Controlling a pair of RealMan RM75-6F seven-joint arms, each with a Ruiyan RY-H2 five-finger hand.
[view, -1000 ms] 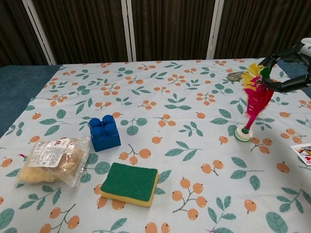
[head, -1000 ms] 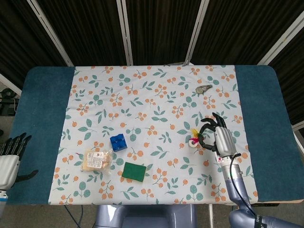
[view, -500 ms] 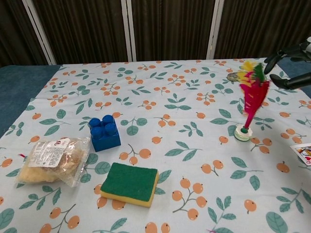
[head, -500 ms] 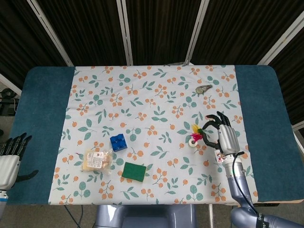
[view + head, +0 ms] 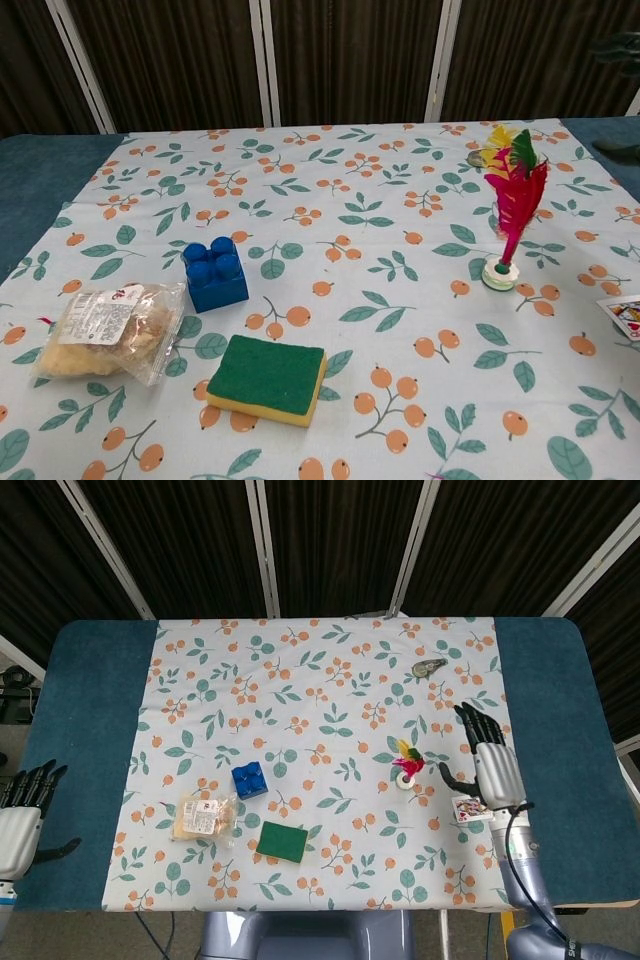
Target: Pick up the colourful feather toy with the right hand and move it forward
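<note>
The colourful feather toy [image 5: 405, 768] [image 5: 508, 210] stands upright on its white round base on the flowered cloth, right of centre, with pink, yellow and green feathers. My right hand [image 5: 488, 763] hovers to its right, fingers spread and empty, a clear gap between it and the feathers. In the chest view only dark fingertips [image 5: 622, 42] show at the right edge. My left hand [image 5: 20, 815] hangs open off the table's left front corner.
A blue toy brick [image 5: 248, 779], a bagged snack [image 5: 202, 815] and a green-and-yellow sponge [image 5: 281, 841] lie at the front left. A playing card [image 5: 467, 808] lies under the right hand. A small tape dispenser [image 5: 428, 667] sits at the back right.
My right hand has let go of the feathers, opened and drawn away to the right. The feather toy has sprung back upright on its base. The left hand has not moved.
</note>
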